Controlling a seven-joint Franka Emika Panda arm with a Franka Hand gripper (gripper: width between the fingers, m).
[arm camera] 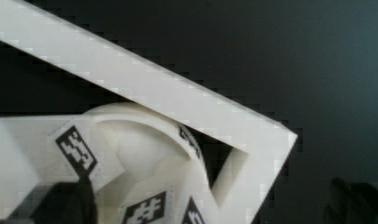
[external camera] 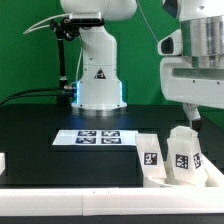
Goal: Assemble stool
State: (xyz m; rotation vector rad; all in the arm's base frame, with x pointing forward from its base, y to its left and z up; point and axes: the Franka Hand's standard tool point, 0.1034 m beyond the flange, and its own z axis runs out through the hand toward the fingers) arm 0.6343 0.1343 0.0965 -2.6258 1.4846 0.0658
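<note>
The white stool parts sit at the table's front corner on the exterior view's right. Two tagged legs stand together. The round seat [external camera: 184, 155] is under them with tags showing. In the wrist view the seat's curved rim [arm camera: 129, 125] and tagged faces [arm camera: 76, 148] lie against the corner of the white bars. My gripper [external camera: 190, 118] hangs just above the seat. Its dark fingers [arm camera: 53, 205] stand wide apart at the picture's edges, so my gripper [arm camera: 204, 212] is open and holds nothing.
Long white bars [arm camera: 150, 75] form a corner around the parts and run along the table's front [external camera: 70, 195]. The marker board [external camera: 97, 137] lies mid-table before the arm's base [external camera: 98, 80]. A green wall is behind.
</note>
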